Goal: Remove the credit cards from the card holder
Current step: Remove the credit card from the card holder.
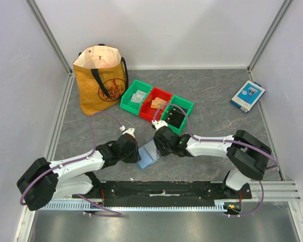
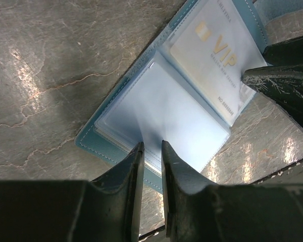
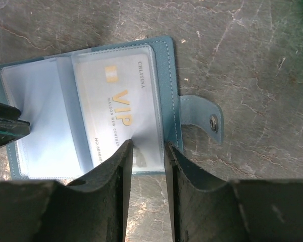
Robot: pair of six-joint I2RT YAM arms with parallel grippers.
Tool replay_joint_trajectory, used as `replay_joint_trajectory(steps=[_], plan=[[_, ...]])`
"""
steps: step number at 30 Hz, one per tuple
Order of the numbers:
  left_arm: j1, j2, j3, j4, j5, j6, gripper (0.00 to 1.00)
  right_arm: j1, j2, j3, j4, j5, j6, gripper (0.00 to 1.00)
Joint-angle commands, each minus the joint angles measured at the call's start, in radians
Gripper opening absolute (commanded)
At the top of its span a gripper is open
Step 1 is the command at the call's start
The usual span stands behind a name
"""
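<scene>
The wallet (image 1: 148,154) lies open; the left gripper (image 2: 151,151) is over its clear sleeves, the right gripper (image 3: 147,151) is over the VIP card (image 3: 118,113) pocket

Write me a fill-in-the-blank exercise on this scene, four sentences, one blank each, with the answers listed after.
1. The card holder lies ____ on the table, both clear sleeves showing.
2. The card in the sleeve near the snap tab bears the big gold letters ____.
3. The left gripper is over the sleeve page that looks ____ of cards.
4. In the row of three bins, the red bin sits in the ____.

Missing words: open; VIP; empty; middle
</scene>
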Motion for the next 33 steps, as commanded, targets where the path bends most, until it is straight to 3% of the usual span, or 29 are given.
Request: replay_joint_trajectory(steps=[1,15,25,33], plan=[[-0.021,0.037,-0.020,-0.023,-0.013,-0.021,0.26,0.003,-0.028,0.035,0.006,-0.067,-0.025,0.36],[-0.041,0.046,-0.012,-0.022,-0.022,-0.026,0.26,0.003,-0.144,0.049,0.037,-0.224,-0.067,0.23],[-0.048,0.017,-0.015,-0.025,-0.032,-0.036,0.26,0.007,-0.157,0.060,0.036,-0.314,-0.085,0.25],[-0.047,-0.024,-0.024,-0.033,-0.047,-0.052,0.26,0.014,-0.137,0.067,0.040,-0.366,-0.108,0.36]])
